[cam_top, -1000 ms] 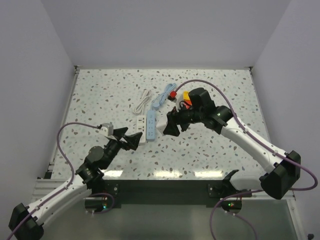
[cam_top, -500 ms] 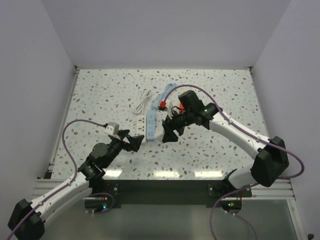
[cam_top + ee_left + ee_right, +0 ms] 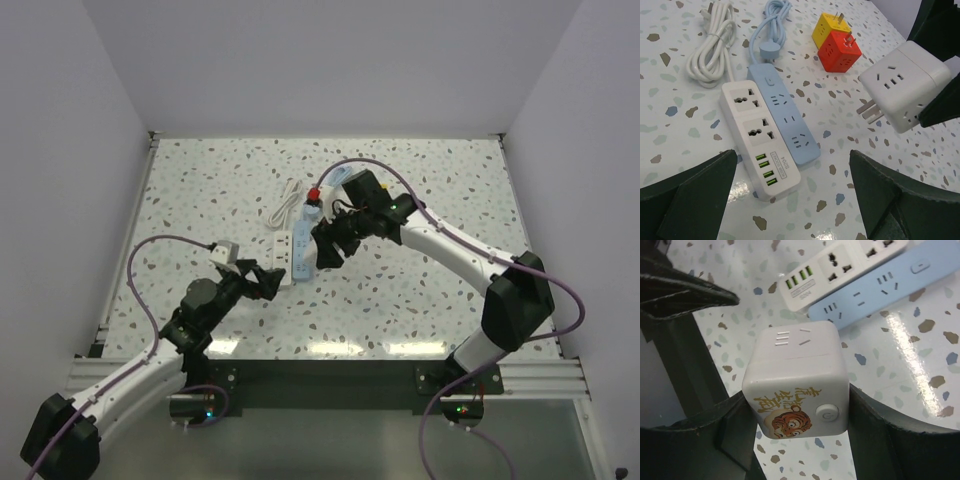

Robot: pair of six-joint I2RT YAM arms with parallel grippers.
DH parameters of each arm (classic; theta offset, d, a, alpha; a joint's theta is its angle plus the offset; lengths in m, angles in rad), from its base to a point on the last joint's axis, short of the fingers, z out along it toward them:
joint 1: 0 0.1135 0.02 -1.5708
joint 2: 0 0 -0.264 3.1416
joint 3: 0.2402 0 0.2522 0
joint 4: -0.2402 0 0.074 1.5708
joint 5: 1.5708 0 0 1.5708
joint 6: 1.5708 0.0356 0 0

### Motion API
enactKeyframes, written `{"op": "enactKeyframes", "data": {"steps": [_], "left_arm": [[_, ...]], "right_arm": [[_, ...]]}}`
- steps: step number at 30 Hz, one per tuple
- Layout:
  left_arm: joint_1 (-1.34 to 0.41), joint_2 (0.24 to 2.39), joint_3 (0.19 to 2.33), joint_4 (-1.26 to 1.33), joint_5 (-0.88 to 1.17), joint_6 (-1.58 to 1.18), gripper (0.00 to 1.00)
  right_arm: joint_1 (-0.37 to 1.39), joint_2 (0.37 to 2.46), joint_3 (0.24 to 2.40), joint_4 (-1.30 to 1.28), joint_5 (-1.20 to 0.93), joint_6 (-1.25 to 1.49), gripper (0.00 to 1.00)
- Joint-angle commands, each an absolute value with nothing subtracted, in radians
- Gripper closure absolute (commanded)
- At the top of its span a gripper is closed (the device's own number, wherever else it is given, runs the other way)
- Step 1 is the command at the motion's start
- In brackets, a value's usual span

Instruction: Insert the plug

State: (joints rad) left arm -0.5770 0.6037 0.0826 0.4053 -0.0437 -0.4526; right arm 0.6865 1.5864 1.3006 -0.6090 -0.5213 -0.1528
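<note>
- Right jaws pinch the white cube plug (image 3: 797, 375) across two opposite faces. Left jaws stand spread wide with nothing between them, at the lower end of the strips in the top view. With both arms crowding one small spot, a lunge by either could knock the other.
- The white power strip (image 3: 757, 135) lies flat on the surface (image 3: 430, 200), and the left jaws do not touch it. Nothing appears to pin it, so in my judgement a push from the plug may shove it across the glossy top instead of seating.
- The blue power strip (image 3: 787, 120) lies touching the white one along its right side and looks like the nearer target. It seems light and loose, so it may skid or tip. A drift to the left would bring the plug down on the wrong strip.
- The white cube plug hangs above the surface at the right of the left wrist view, apart from both strips and tilted. Its faces look smooth, so it may twist in the grip once it meets resistance.
- The red cube (image 3: 839, 50) and yellow cube (image 3: 829, 29) sit at top centre, well apart from the likely path, and pose little risk.
- The prongs (image 3: 870, 111) aim lower left, not straight down. Entering at that slant, they may scrape the casing or jam partway.
</note>
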Motion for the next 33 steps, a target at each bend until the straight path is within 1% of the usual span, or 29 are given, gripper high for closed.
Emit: {"op": "enactKeyframes", "data": {"steps": [1, 2, 4, 8, 12, 15, 17, 21, 24, 27, 33], "left_arm": [[-0.552, 0.617, 0.083, 0.488, -0.005, -0.456, 0.00], [-0.549, 0.620, 0.084, 0.492, -0.005, -0.456, 0.00], [-0.549, 0.630, 0.083, 0.506, 0.017, -0.448, 0.00], [-0.549, 0.629, 0.078, 0.563, 0.092, -0.422, 0.00], [-0.549, 0.589, 0.045, 0.659, 0.218, -0.384, 0.00], [-0.551, 0.548, 0.026, 0.707, 0.357, -0.364, 0.00], [-0.551, 0.537, 0.023, 0.739, 0.414, -0.356, 0.00], [-0.551, 0.583, 0.040, 0.787, 0.543, -0.348, 0.00], [-0.551, 0.673, 0.057, 0.857, 0.684, -0.367, 0.00], [-0.552, 0.742, 0.067, 0.870, 0.687, -0.365, 0.03], [-0.555, 0.723, 0.075, 0.847, 0.670, -0.356, 0.03]], "right_arm": [[0.701, 1.614, 1.381, -0.542, -0.381, -0.017, 1.00], [0.706, 1.621, 1.390, -0.541, -0.327, 0.026, 1.00], [0.732, 1.647, 1.414, -0.557, -0.292, 0.031, 1.00], [0.773, 1.675, 1.411, -0.551, -0.297, -0.084, 1.00], [0.773, 1.686, 1.410, -0.578, -0.431, -0.196, 1.00], [0.773, 1.684, 1.433, -0.665, -0.465, -0.293, 1.00], [0.773, 1.677, 1.446, -0.742, -0.501, -0.363, 1.00], [0.773, 1.674, 1.485, -0.862, -0.616, -0.504, 1.00], [0.773, 1.683, 1.505, -0.948, -0.655, -0.581, 1.00], [0.773, 1.684, 1.508, -0.969, -0.716, -0.633, 1.00], [0.773, 1.660, 1.479, -0.973, -0.778, -0.673, 1.00]]}}
